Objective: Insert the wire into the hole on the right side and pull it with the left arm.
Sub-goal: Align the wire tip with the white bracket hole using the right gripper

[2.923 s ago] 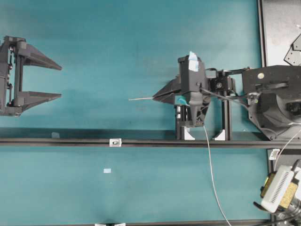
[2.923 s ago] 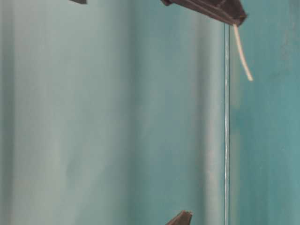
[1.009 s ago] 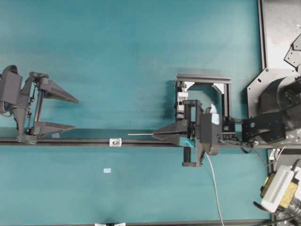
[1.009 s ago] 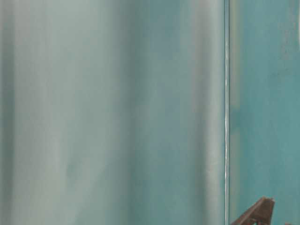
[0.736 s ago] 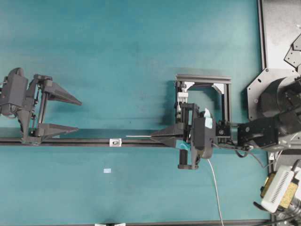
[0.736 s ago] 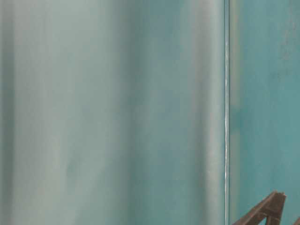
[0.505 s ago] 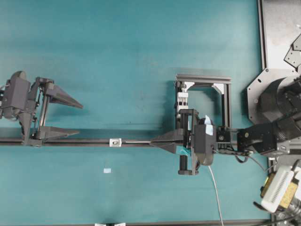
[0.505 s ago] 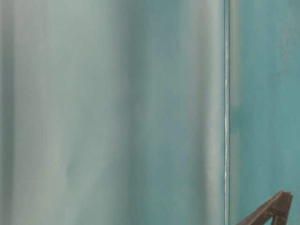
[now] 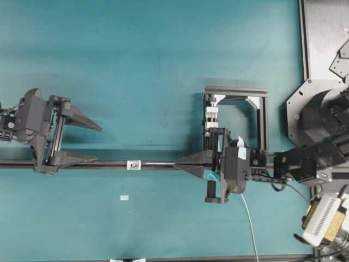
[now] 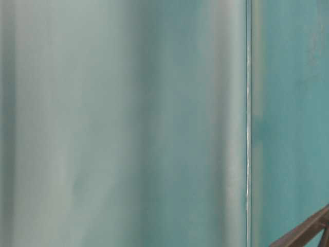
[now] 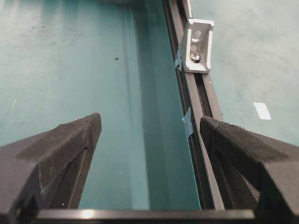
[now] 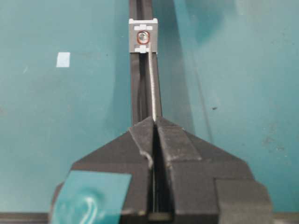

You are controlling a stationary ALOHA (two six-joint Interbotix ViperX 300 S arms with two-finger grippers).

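Right claw: the teal-taped black right claw point(image 12: 154, 122) is pinched tight on the thin pale grey-white wire point(image 12: 152, 84), with the stiff tip sticking straight out ahead of the fingers.
Wire tip: a second ago it floated just above the long black rail point(image 9: 109, 164); now it lies right along the rail, tip at the small white block point(image 12: 143, 36).
Hole: the dark opening in that block point(image 12: 143, 37) is dead ahead of the tip; whether the tip has entered, I cannot tell.
Left claw: the plain black left claw point(image 9: 92, 143) is spread wide and holding nothing, and it has slid closer, one finger over the rail, block point(image 11: 198, 45) ahead.
Tabletop: bare teal tabletop point(image 9: 136, 65) around.
Meaning: insertion looks imminent; the pull probably comes next.
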